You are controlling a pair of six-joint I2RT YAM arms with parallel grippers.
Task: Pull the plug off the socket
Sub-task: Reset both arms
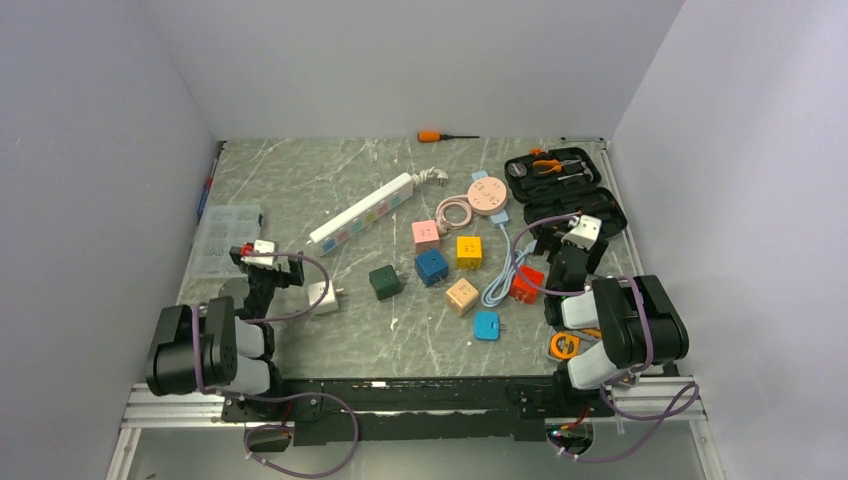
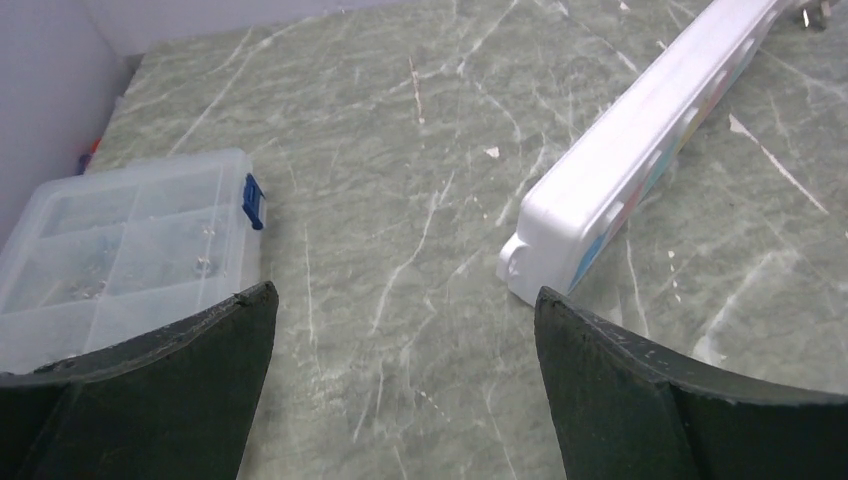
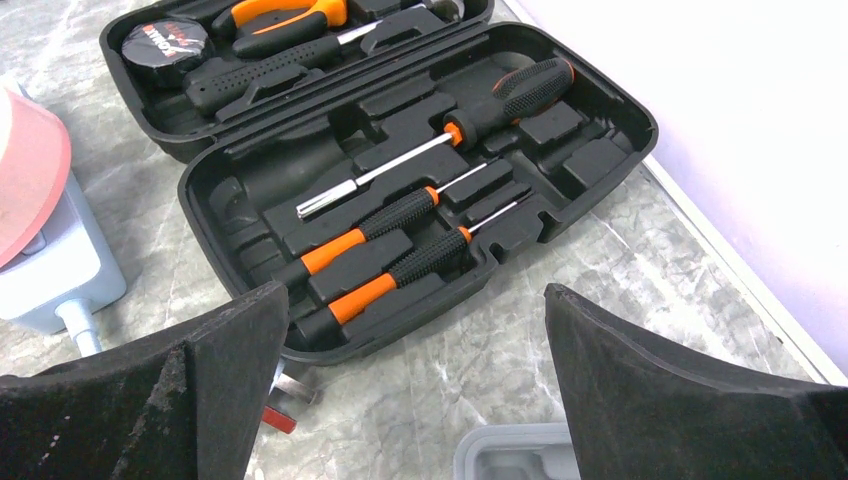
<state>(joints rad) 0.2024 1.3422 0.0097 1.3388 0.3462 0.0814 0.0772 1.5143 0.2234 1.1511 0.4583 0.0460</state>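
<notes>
While unplugged, socket (image 1: 362,209) left of tools.

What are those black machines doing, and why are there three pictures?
They are two robot arms on a table. One picture looks down from above; the other two come from little cameras on each wrist. The left gripper is open, facing a long white power strip and a clear plastic box. The right gripper is open too, looking at a black tool case with screwdrivers. Colorful plug cubes lie in the middle. Neither gripper holds anything.
</notes>
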